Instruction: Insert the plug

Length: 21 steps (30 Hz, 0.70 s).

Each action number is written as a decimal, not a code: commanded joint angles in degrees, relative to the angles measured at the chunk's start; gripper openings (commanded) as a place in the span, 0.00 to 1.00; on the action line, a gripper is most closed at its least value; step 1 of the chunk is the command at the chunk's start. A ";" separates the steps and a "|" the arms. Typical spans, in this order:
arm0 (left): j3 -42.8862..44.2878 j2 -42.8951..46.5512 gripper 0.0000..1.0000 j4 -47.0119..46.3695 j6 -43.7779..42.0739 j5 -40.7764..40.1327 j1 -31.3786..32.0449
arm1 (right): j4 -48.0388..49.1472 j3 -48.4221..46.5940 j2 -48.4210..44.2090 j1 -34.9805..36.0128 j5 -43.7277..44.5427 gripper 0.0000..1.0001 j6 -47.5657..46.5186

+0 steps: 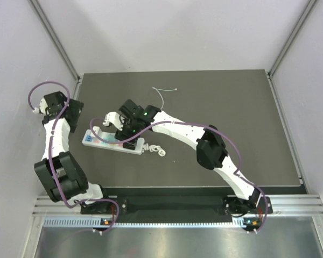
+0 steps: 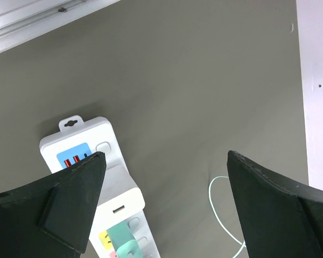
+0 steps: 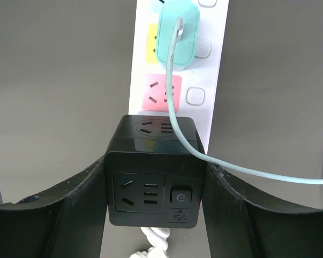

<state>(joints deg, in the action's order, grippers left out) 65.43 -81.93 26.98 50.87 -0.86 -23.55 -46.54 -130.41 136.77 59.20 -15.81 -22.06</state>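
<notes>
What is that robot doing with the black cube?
The right arm's jaws are shut on a black cube plug, holding it at the white power strip, just by the pink socket. I can't tell if it's pushed in yet. The left arm's jaws are open and empty, hanging over bare table near the strip's blue end.

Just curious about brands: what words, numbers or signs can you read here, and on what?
Words or numbers: none readable in any view.
Power sign: on the button of the small black cube-shaped plug adapter.
Tiny emblem below that button: too small to read.
Button marks on the long white power strip: too faint.
</notes>
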 commanded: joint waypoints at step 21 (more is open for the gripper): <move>0.05 -0.95 0.98 -3.60 -0.95 7.88 -0.53 | 3.21 2.96 5.70 0.65 -0.89 0.00 -0.44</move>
<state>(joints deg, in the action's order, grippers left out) 65.01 -83.05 26.09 50.89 4.84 -23.64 -45.52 -131.04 138.37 59.13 -16.58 -22.22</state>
